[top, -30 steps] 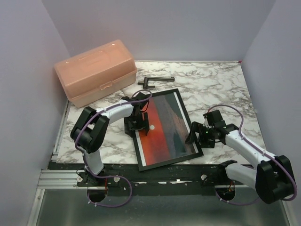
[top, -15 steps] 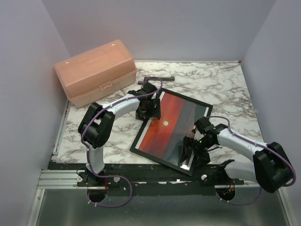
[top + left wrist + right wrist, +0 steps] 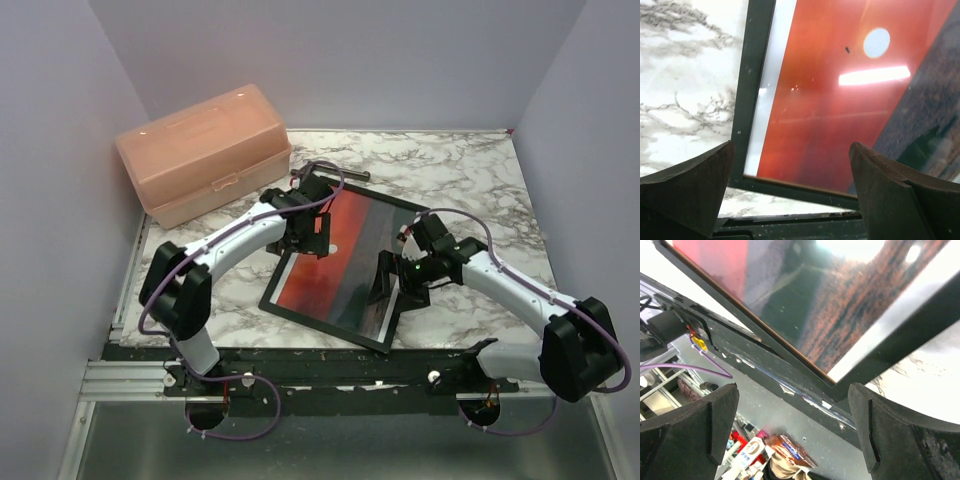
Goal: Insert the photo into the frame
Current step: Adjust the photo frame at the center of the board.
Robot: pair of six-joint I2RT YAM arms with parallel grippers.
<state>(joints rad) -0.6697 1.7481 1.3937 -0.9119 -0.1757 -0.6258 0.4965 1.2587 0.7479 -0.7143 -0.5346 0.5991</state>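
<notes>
Fingers checked: found left fingers (image 3: pixel 685 195) and right fingers (image 3: pixel 685 440) spread wide, empty, at 10 and 4 o'clock of frame (image 3: pixel 323 328). Saw photo (image 3: pixel 340 260) inside it, flat on counter (image 3: pixel 470 170). Judged insertion done, only withdrawal left.

**Robotics lab test cell, seen from above**
Plain lilac panels (image 3: pixel 330 60) box in a marble-patterned tabletop (image 3: pixel 460 180). A left arm (image 3: pixel 235 240) and a right arm (image 3: pixel 510 290) stand bolted to an aluminium rail (image 3: pixel 120 378) at its near edge. Purple cables (image 3: pixel 240 432) loop below, and snack packets (image 3: pixel 755 450) lie underneath.
</notes>
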